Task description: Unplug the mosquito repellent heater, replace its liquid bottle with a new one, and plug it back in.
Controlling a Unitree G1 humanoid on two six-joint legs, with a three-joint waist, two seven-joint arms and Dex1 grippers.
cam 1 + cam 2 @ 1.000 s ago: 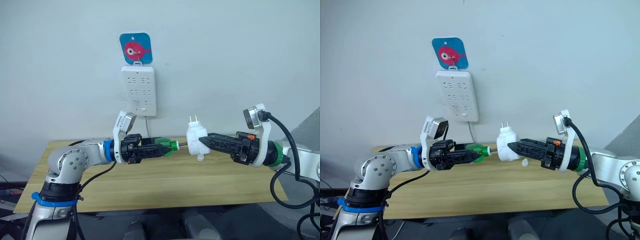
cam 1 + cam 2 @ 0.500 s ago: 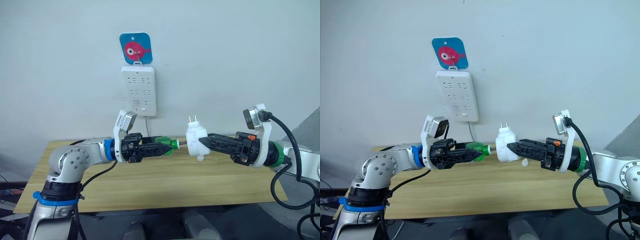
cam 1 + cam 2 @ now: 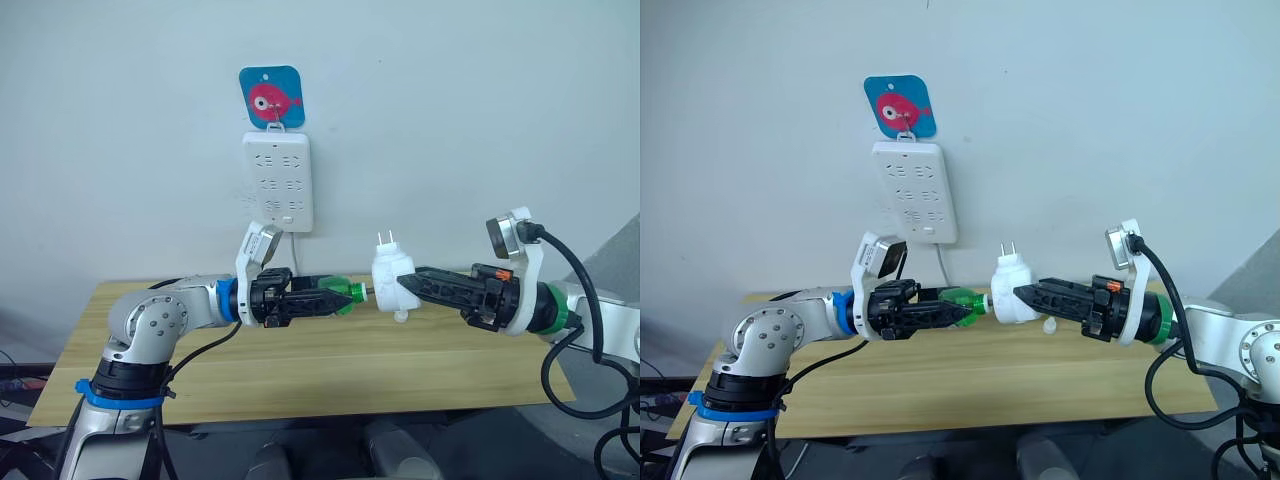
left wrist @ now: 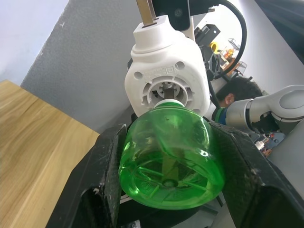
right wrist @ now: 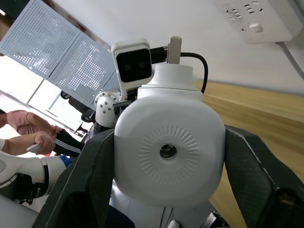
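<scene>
Now the left gripper (image 3: 338, 297), jaws clamped on the green bottle (image 3: 343, 294), meets at its 12 o'clock the mosquito repellent heater (image 3: 392, 276) gripped by the right gripper (image 3: 410, 283) above the bench (image 3: 330, 370).

— What sort of place is it?
— A robot lab or test room: a bare white wall (image 3: 480, 120) holds a power strip (image 3: 277, 182) under a fish hook plate (image 3: 271, 97), above a plain wooden table (image 3: 300, 375).
— Anything else?
— Perforated wall panels (image 5: 52, 52) and a person's hands (image 5: 40, 140) behind.
</scene>
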